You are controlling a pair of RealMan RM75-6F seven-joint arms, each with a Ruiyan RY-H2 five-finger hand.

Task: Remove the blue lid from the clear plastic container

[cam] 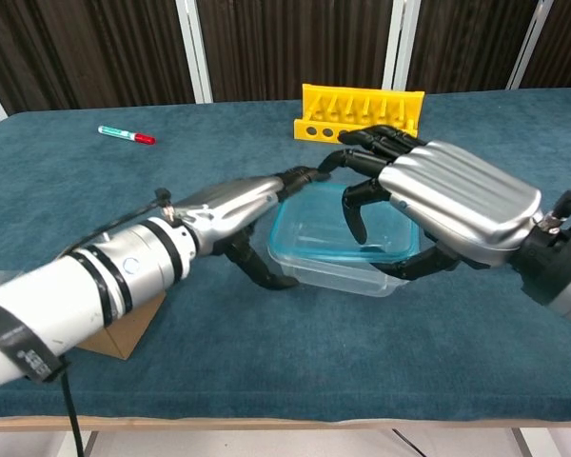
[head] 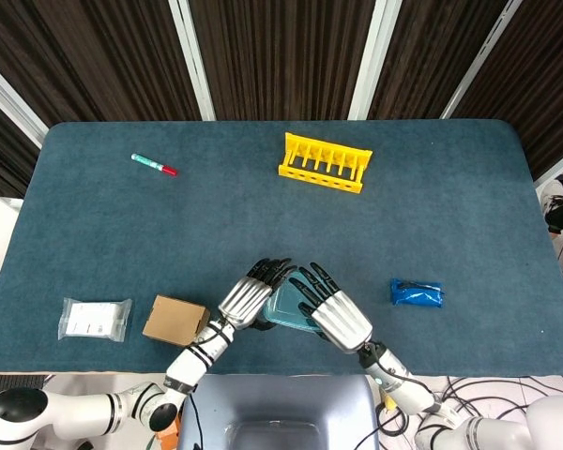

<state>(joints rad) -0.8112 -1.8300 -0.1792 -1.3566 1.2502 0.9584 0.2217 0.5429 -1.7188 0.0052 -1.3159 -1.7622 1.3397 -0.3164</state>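
The clear plastic container (cam: 338,249) sits between the two hands at the near edge of the worktop (head: 216,216), its long axis running left to right across the chest view. The blue lid (cam: 314,224) caps it, a translucent teal sheet; whether it is seated or partly loose I cannot tell. Both hands are at the container. The left hand (cam: 238,214) lies along the container's left end, its fingertips over the far corner and a lower finger curled near the side wall, the hand opening and drawing away from it. The right hand (cam: 447,205) arches over the right end, fingers (cam: 357,195) curled down onto the lid. Any peel judged from here would lift from the right side.
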